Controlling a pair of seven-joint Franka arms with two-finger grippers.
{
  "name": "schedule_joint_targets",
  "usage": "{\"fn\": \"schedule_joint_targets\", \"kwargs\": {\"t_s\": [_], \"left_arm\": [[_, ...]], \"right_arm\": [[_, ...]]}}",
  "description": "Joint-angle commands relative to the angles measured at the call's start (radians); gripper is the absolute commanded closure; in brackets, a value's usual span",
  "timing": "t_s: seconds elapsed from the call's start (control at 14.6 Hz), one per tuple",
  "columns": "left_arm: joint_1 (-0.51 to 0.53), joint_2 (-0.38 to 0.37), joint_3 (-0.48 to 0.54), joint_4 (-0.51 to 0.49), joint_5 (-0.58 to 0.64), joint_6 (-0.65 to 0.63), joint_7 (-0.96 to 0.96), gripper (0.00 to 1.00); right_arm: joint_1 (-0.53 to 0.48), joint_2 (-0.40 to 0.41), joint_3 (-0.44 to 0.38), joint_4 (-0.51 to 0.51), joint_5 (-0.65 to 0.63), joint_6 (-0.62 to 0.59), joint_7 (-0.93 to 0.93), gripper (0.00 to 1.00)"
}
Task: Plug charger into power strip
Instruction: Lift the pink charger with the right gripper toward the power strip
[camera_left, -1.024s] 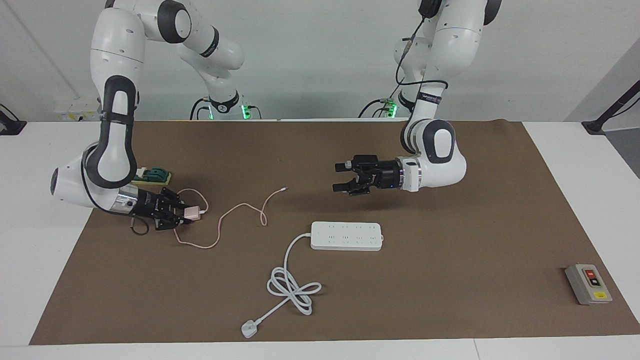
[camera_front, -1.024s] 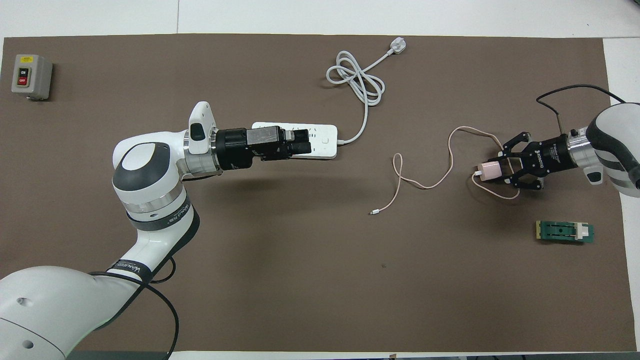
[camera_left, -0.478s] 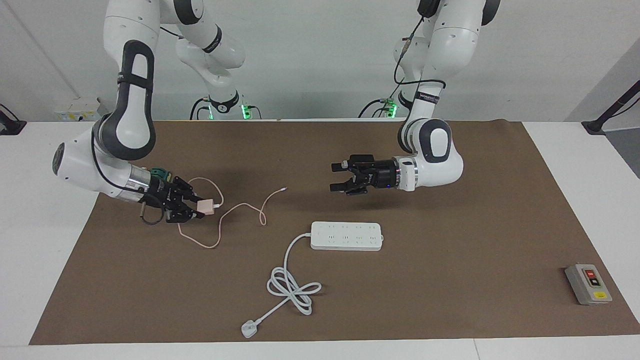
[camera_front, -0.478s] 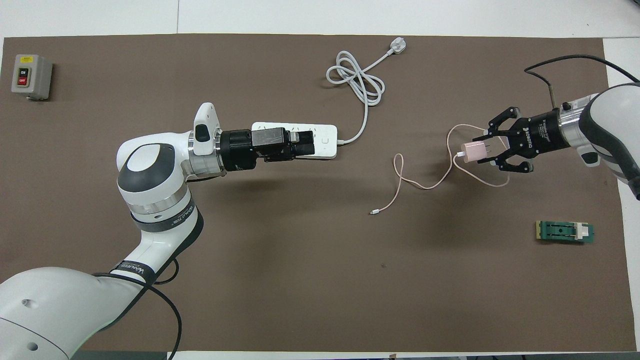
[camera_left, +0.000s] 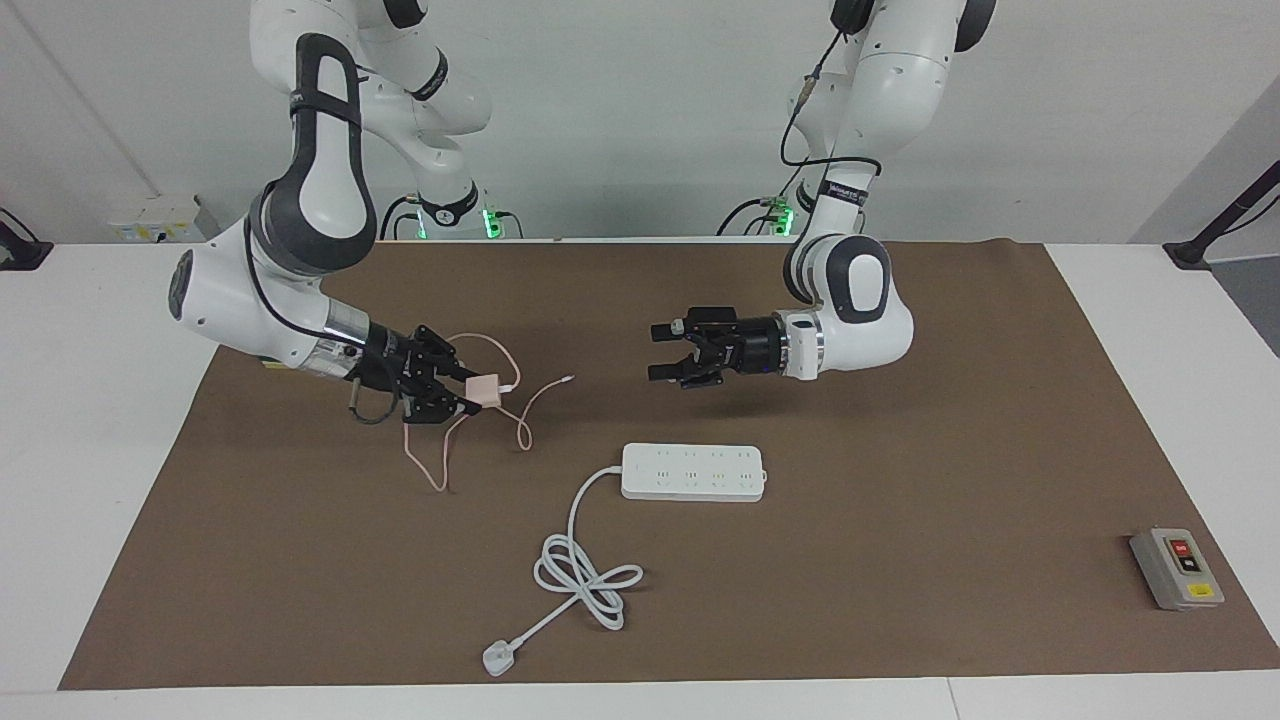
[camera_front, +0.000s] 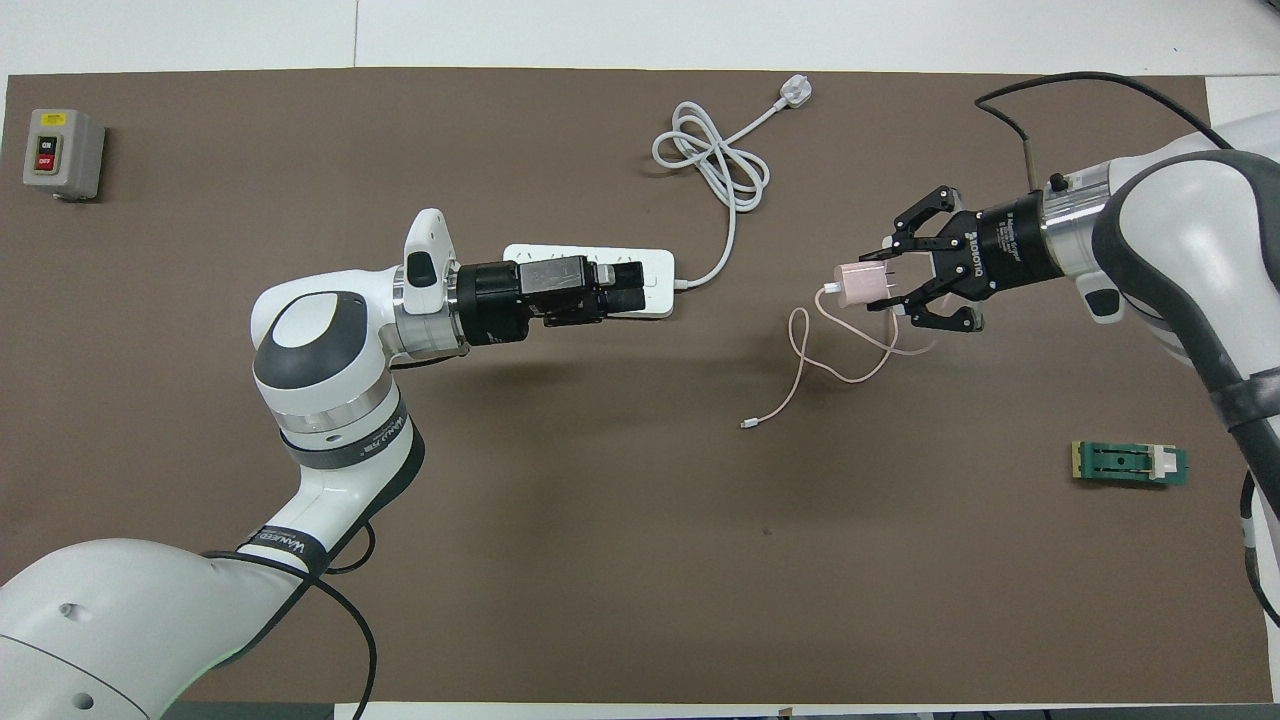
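Observation:
The pale pink charger (camera_left: 483, 388) (camera_front: 858, 285) hangs in the air over the brown mat, and my right gripper (camera_left: 470, 390) (camera_front: 880, 288) is shut on it. Its thin pink cable (camera_left: 438, 462) (camera_front: 800, 360) droops down to the mat and trails loosely there. The white power strip (camera_left: 693, 472) (camera_front: 655, 285) lies flat mid-table, sockets up. My left gripper (camera_left: 657, 353) (camera_front: 625, 290) hovers open and empty above the mat by the strip, clear of it. In the overhead view it covers most of the strip.
The strip's thick white cord coils away from the robots and ends in a white plug (camera_left: 496, 657) (camera_front: 795, 93). A grey button box (camera_left: 1177, 568) (camera_front: 63, 152) sits at the left arm's end. A green block (camera_front: 1130, 464) lies at the right arm's end.
My right gripper has lifted the charger off the mat and carried it toward the power strip, dragging the cable along. The left gripper has drifted slightly toward the right arm's end, still open.

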Motion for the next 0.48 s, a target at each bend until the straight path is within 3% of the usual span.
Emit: {"fn": "schedule_joint_targets", "kwargs": {"t_s": [0.0, 0.41], "left_arm": [[-0.019, -0.001, 0.011, 0.008, -0.023, 0.023, 0.012, 0.0], [-0.025, 0.0, 0.011, 0.008, -0.02, 0.061, 0.014, 0.0]], "right_arm": [[0.063, -0.002, -0.002, 0.042, 0.024, 0.042, 0.101, 1.0], [0.193, 0.003, -0.002, 0.068, 0.027, 0.154, 0.225, 1.0]]}}
